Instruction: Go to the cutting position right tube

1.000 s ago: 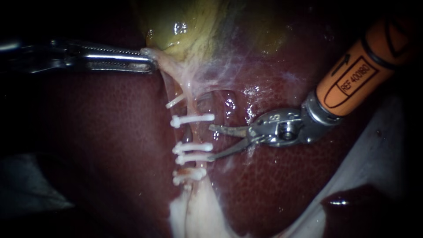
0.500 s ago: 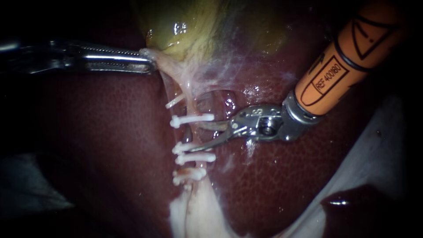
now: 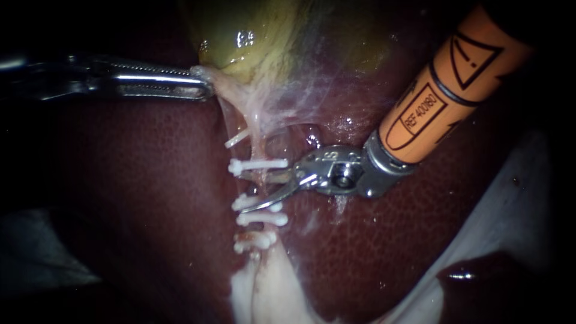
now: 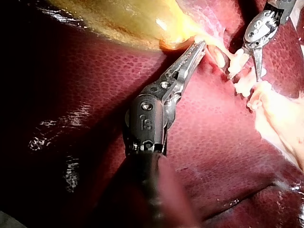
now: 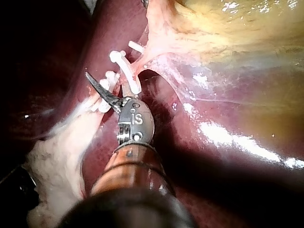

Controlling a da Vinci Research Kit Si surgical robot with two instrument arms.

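Below the yellow-green gallbladder [image 3: 264, 36], a thin pale tube [image 3: 256, 149] runs down across the dark red liver [image 3: 150, 180]. It looks pinkish-white, wet and stretched, with fine membrane spreading from it toward the gallbladder. Several white clips [image 3: 259, 164] cross it one under another, like short bars (the topmost one sits tilted). Under the lowest clip the tube goes into a pale, fatty mass of tissue [image 3: 264, 288]. Whether this is the right tube of the task, the endoscope view does not make sure.

At the tube, the right instrument [image 3: 253, 192] comes in from the upper right on an orange shaft. Its tip is a pair of slim curved blades, and they stand clearly apart. The upper blade lies just under the second clip and points at the tube. The lower blade slants down past the tube and ends beside the third clip. The tube lies in the gap between the blades, but no squeezing of it shows. In the right wrist view only one dark blade shows clearly, beside the clips.

At the other side, the left instrument [image 3: 203, 84] reaches in from the left. Its long toothed jaws are closed on the pale lower edge of the gallbladder, where the tube begins, and the tissue there is drawn taut.
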